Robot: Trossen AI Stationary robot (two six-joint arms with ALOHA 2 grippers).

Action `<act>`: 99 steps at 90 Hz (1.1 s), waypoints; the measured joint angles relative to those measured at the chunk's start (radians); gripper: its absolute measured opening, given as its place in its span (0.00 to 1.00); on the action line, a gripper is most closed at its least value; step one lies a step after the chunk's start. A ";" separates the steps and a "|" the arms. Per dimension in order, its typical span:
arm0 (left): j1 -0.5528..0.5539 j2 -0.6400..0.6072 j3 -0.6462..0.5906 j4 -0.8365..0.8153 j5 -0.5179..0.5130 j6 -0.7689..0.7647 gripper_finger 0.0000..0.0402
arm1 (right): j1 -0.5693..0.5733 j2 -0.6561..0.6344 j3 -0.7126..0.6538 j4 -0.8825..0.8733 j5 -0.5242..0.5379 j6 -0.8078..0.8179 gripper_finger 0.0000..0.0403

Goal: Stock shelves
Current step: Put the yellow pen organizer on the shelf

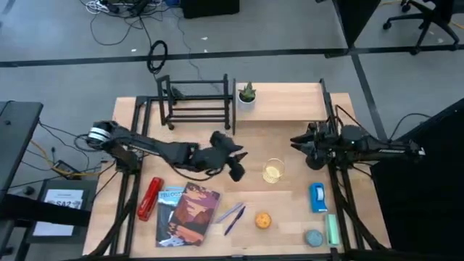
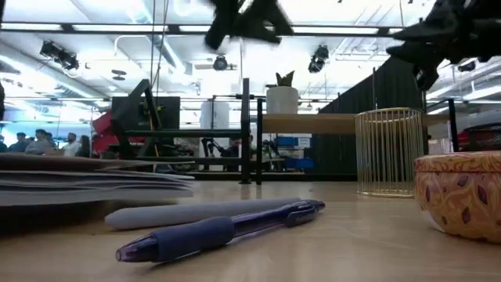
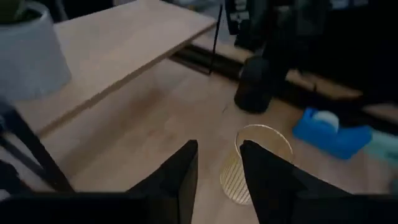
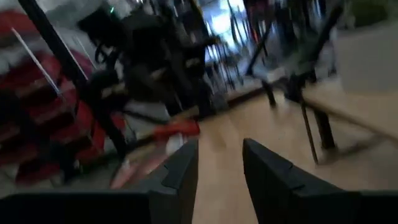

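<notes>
Pale wooden tabletop (image 1: pixel 290 217), grey floor (image 1: pixel 290 29) beyond.

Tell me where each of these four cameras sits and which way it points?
High view: above the table, looking straight down; both arms show, left gripper by the gold wire cup, right gripper by the wooden shelf.
Low view: at tabletop height, looking level past a pen; grippers hang overhead.
Left wrist view: past its own open fingers at the cup.
Right wrist view: past its own open fingers across the table.
Shared: cup and potted plant appear in the high, low and left wrist views.
</notes>
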 joint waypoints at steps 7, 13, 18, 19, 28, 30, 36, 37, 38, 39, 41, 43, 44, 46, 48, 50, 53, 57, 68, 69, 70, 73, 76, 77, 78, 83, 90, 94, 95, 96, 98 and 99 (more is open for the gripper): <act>0.000 -0.003 -0.151 0.258 0.036 0.002 0.26 | 0.000 0.077 0.082 -0.128 -0.020 -0.001 0.24; 0.000 0.012 -0.235 0.420 0.069 0.002 0.26 | 0.000 0.153 0.168 -0.235 -0.038 -0.010 0.24; -0.005 0.031 -0.274 0.482 0.083 0.004 0.26 | 0.000 0.223 0.243 -0.331 -0.050 -0.017 0.24; -0.006 0.035 -0.279 0.487 0.084 0.006 0.26 | 0.000 0.237 0.258 -0.351 -0.051 -0.017 0.24; -0.009 0.076 -0.286 0.483 0.089 0.061 0.26 | 0.000 0.385 0.380 -0.571 -0.052 -0.019 0.24; -0.009 0.087 -0.285 0.489 0.090 0.074 0.26 | 0.000 0.421 0.402 -0.619 -0.053 -0.020 0.24; -0.009 0.118 -0.271 0.509 0.095 0.108 0.26 | 0.000 0.524 0.447 -0.730 -0.070 -0.020 0.24; -0.009 0.124 -0.268 0.514 0.096 0.110 0.26 | 0.000 0.541 0.452 -0.744 -0.075 -0.019 0.24; -0.009 0.129 -0.266 0.517 0.098 0.111 0.26 | 0.000 0.559 0.456 -0.759 -0.079 -0.019 0.24; -0.009 0.136 -0.264 0.519 0.102 0.114 0.26 | 0.001 0.575 0.459 -0.772 -0.083 -0.018 0.24; -0.009 0.148 -0.260 0.520 0.109 0.122 0.26 | 0.001 0.608 0.462 -0.792 -0.090 -0.018 0.24; -0.009 0.158 -0.257 0.519 0.114 0.135 0.26 | 0.003 0.640 0.463 -0.803 -0.098 -0.018 0.24; -0.009 0.163 -0.256 0.517 0.118 0.141 0.26 | 0.004 0.655 0.463 -0.807 -0.102 -0.018 0.24; -0.009 0.173 -0.252 0.516 0.129 0.151 0.26 | 0.008 0.684 0.463 -0.814 -0.106 -0.019 0.24; -0.009 0.184 -0.248 0.516 0.140 0.163 0.26 | 0.013 0.714 0.463 -0.821 -0.106 -0.020 0.24; -0.009 0.194 -0.244 0.518 0.145 0.167 0.27 | 0.018 0.744 0.462 -0.822 -0.107 -0.022 0.24; -0.009 0.204 -0.241 0.524 0.158 0.179 0.27 | 0.027 0.786 0.460 -0.819 -0.108 -0.026 0.24; -0.009 0.221 -0.241 0.544 0.176 0.188 0.29 | 0.043 0.838 0.456 -0.808 -0.106 -0.030 0.24; -0.009 0.269 -0.240 0.591 0.223 0.214 0.37 | 0.092 0.956 0.453 -0.738 -0.094 -0.036 0.24; -0.009 0.273 -0.240 0.595 0.224 0.216 0.38 | 0.096 0.965 0.453 -0.732 -0.094 -0.036 0.24; -0.009 0.278 -0.240 0.599 0.225 0.218 0.39 | 0.101 0.974 0.453 -0.725 -0.093 -0.037 0.24; -0.009 0.290 -0.238 0.609 0.228 0.221 0.43 | 0.115 0.995 0.453 -0.705 -0.093 -0.038 0.24; -0.009 0.306 -0.235 0.620 0.227 0.221 0.46 | 0.128 1.018 0.453 -0.681 -0.089 -0.040 0.24; -0.009 0.312 -0.232 0.624 0.227 0.221 0.47 | 0.132 1.024 0.453 -0.673 -0.088 -0.040 0.24; -0.009 0.317 -0.230 0.628 0.227 0.222 0.49 | 0.136 1.031 0.453 -0.665 -0.086 -0.040 0.24; -0.007 0.345 -0.217 0.647 0.228 0.223 0.55 | 0.156 1.061 0.453 -0.635 -0.065 -0.038 0.24; -0.004 0.387 -0.191 0.660 0.229 0.231 0.64 | 0.173 1.098 0.453 -0.605 -0.046 -0.035 0.24; -0.001 0.416 -0.174 0.666 0.228 0.244 0.69 | 0.179 1.117 0.453 -0.588 -0.035 -0.035 0.24; 0.000 0.421 -0.168 0.666 0.228 0.245 0.70 | 0.180 1.122 0.453 -0.584 -0.033 -0.035 0.24; 0.000 0.427 -0.162 0.666 0.228 0.247 0.71 | 0.180 1.127 0.453 -0.580 -0.031 -0.036 0.24; 0.002 0.438 -0.150 0.667 0.228 0.249 0.73 | 0.181 1.135 0.453 -0.569 -0.025 -0.035 0.24; 0.002 0.445 -0.145 0.667 0.229 0.249 0.74 | 0.182 1.139 0.453 -0.563 -0.023 -0.035 0.24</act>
